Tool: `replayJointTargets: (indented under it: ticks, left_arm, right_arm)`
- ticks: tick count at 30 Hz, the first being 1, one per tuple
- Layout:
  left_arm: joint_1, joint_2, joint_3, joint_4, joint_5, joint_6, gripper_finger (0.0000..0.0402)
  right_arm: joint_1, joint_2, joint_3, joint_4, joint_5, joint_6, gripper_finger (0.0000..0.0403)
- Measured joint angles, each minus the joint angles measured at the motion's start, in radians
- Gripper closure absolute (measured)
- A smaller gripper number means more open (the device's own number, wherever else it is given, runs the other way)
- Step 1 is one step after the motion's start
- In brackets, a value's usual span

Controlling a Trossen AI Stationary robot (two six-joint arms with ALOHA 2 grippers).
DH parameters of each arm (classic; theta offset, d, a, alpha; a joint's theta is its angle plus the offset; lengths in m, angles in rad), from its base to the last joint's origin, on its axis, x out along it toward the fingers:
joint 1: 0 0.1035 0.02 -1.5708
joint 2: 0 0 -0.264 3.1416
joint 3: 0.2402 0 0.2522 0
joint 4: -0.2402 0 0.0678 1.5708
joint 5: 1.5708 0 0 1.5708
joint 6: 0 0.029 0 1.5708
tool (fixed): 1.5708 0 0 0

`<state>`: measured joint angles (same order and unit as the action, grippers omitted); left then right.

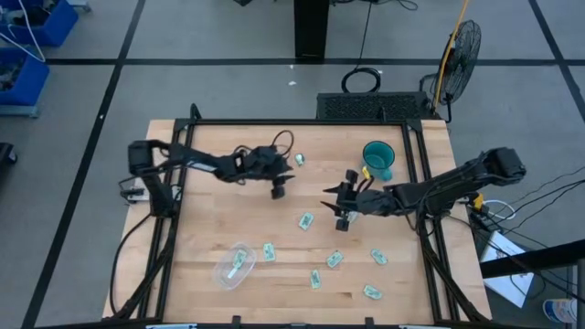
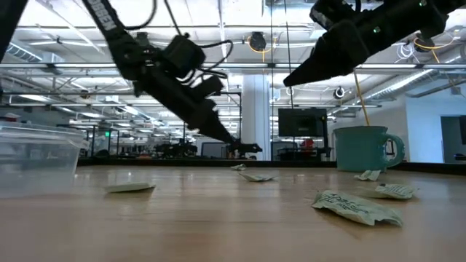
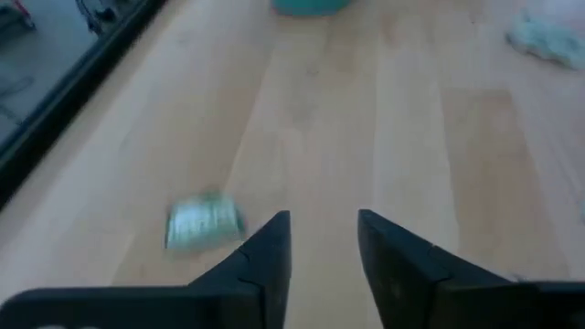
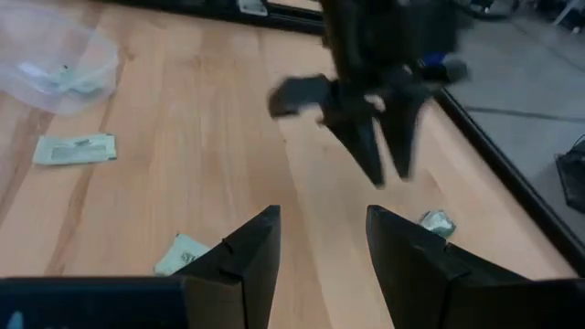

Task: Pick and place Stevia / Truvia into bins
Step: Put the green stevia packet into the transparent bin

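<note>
Left gripper (image 1: 279, 189) hovers spread, empty — one Stevia packet (image 1: 299, 159) just beyond it. Right gripper (image 1: 340, 212) spread too, a packet (image 1: 305, 220) just beside it.

This is looking like a robotics lab in a large open industrial hall. A wooden bench (image 1: 228, 224) is sitting inside a black frame on grey floor marked with dark tape lines. Beyond the right end effector (image 1: 340, 209), a standing fan (image 1: 460, 50) and coiled cable (image 1: 362, 80) are resting on the floor; ceiling strip lights (image 2: 73, 33) and a monitor (image 2: 302, 124) are showing behind.
</note>
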<state>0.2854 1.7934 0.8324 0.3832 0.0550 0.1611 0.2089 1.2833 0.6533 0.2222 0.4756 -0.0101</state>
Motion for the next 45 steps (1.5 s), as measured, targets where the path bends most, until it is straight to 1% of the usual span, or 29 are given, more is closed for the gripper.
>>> replayJointTargets:
  ticks: [2,4,6,9,11,15,18,22,25,28,32,35,39,42,45]
  left_arm:
    - [0.007,0.033,0.048,-0.032,0.005,-0.008,0.0232]
    - [0.007,0.064,0.100,-0.035,-0.014,-0.039,0.0199]
    - [0.007,0.087,0.148,-0.063,-0.057,-0.069,0.0167]
    - [0.008,0.135,0.194,-0.077,-0.176,-0.071,0.0126]
    - [0.012,0.174,0.217,-0.089,-0.223,-0.081,0.0107]
    - [0.030,0.245,0.254,-0.097,-0.236,-0.119,0.0088]
    - [0.042,0.275,0.262,-0.093,-0.260,-0.152,0.0086]
    - [0.048,0.267,0.291,-0.091,-0.264,-0.216,0.0096]
    - [0.048,0.272,0.332,-0.181,-0.270,-0.312,0.0111]
    - [0.048,0.268,0.362,-0.239,-0.297,-0.321,0.0130]
    - [0.053,0.270,0.365,-0.284,-0.299,-0.335,0.0150]
    - [0.053,0.269,0.366,-0.304,-0.300,-0.359,0.0155]
    - [0.052,0.269,0.366,-0.331,-0.299,-0.358,0.0152]
    - [0.051,0.269,0.366,-0.336,-0.289,-0.384,0.0154]
    - [0.057,0.269,0.366,-0.366,-0.216,-0.449,0.0170]
  right_arm:
    - [0.000,-0.005,-0.001,0.009,0.000,-0.029,0.0248]
    - [-0.002,-0.011,0.000,0.012,-0.001,-0.050,0.0248]
    - [-0.003,-0.016,-0.001,0.013,-0.004,-0.056,0.0248]
    - [-0.005,-0.016,-0.001,0.008,-0.005,-0.058,0.0248]
    - [-0.005,-0.015,-0.001,0.008,-0.006,-0.058,0.0248]
    - [-0.004,-0.015,-0.001,0.002,-0.008,-0.056,0.0248]
    - [0.003,-0.015,-0.001,0.001,-0.008,-0.055,0.0248]
    - [0.017,-0.015,-0.001,-0.013,-0.008,-0.055,0.0248]
    - [0.026,-0.015,-0.001,-0.014,-0.008,-0.055,0.0248]
    - [0.030,-0.015,-0.001,-0.014,-0.009,-0.055,0.0248]
    - [0.030,-0.015,-0.001,-0.013,-0.009,-0.032,0.0248]
    - [0.030,-0.015,-0.001,-0.011,-0.009,-0.029,0.0248]
    - [0.030,-0.015,-0.001,-0.011,-0.009,-0.029,0.0248]
    - [0.030,-0.015,-0.001,-0.011,-0.009,-0.029,0.0248]
    - [0.030,-0.015,-0.001,-0.010,-0.009,-0.030,0.0248]
